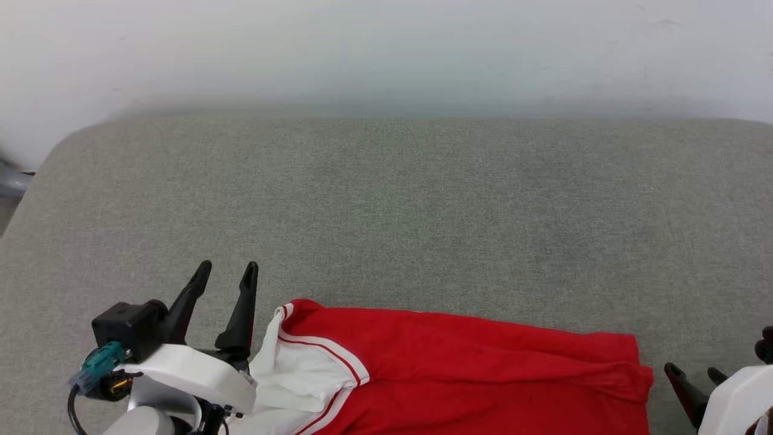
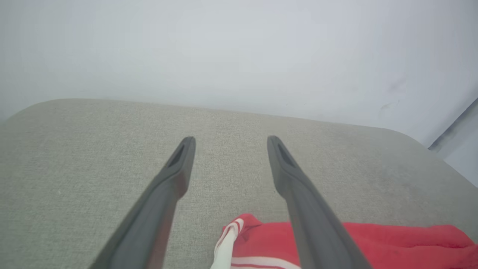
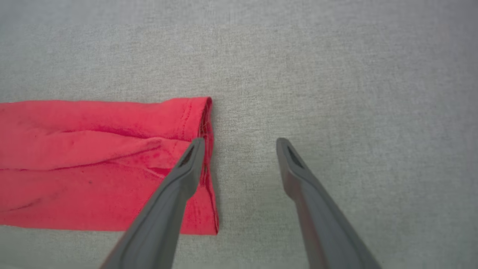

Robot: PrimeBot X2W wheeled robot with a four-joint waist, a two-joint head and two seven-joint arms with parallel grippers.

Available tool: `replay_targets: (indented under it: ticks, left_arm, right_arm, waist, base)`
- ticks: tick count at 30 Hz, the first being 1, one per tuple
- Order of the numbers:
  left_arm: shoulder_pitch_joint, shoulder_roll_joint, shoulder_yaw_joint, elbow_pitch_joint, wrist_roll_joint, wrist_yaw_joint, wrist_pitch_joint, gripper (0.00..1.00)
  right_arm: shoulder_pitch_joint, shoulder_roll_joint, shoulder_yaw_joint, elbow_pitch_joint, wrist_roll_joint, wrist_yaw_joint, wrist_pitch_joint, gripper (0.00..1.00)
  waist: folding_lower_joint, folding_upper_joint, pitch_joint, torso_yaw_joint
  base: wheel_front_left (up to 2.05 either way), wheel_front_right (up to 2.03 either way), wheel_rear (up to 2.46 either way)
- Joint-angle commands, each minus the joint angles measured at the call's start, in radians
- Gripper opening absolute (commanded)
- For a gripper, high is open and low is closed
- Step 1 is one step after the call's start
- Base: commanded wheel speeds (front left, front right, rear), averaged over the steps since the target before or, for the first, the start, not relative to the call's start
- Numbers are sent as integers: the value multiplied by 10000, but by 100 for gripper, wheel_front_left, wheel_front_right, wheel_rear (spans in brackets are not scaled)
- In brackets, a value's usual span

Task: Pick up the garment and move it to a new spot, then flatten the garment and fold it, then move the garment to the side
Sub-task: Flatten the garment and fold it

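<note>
Grey cushion (image 1: 386, 199) against a white wall. Left gripper (image 1: 229, 266), fingers apart and empty, sits by the white sleeve (image 1: 290, 374). The garment (image 1: 471, 368) lies along the cushion's near edge, a band running left-right, hem (image 1: 641, 362) rightward. Right gripper (image 1: 693, 370) gapes empty beside that hem. Folding seems underway; next, grip both ends.
</note>
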Motion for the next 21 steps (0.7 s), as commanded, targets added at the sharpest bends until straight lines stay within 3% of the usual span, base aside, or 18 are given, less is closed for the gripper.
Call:
replay_targets:
  ticks: [1,8,17,18,19,20,21]
  left_arm:
    - [19,-110,134,-175,232,33,-66,100]
    - [79,-684,663,-939,1588,-55,-78,100]
    - [-73,-1168,905,-1014,2168,-440,-80,100]
    - [-45,-1186,913,-957,2195,-466,-80,100]
    - [-41,-1198,952,-954,2248,-503,-80,100]
    - [-27,-1226,968,-918,2265,-523,-80,100]
    - [0,-1243,974,-867,2308,-555,-80,100]
  right_arm:
    - [138,-42,64,-83,120,-6,198,100]
    - [-196,-70,545,188,55,-8,845,100]
    - [-409,390,949,1305,299,-6,1288,100]
    - [-374,447,1009,1480,400,-5,1408,88]
    - [-353,517,1071,1596,517,-3,1502,37]
    - [-352,522,1106,1668,586,-2,1561,0]
    - [-371,504,1114,1730,638,-2,1597,0]
  waist:
    - [0,0,59,68]
    - [0,0,550,470]
    - [0,0,1128,805]
    - [0,0,1126,818]
    - [0,0,1131,816]
    - [0,0,1122,812]
    - [0,0,1095,805]
  base:
    - [0,0,0]
    - [0,0,0]
    - [0,0,0]
    - [0,0,0]
    - [0,0,0]
    - [0,0,0]
    - [0,0,0]
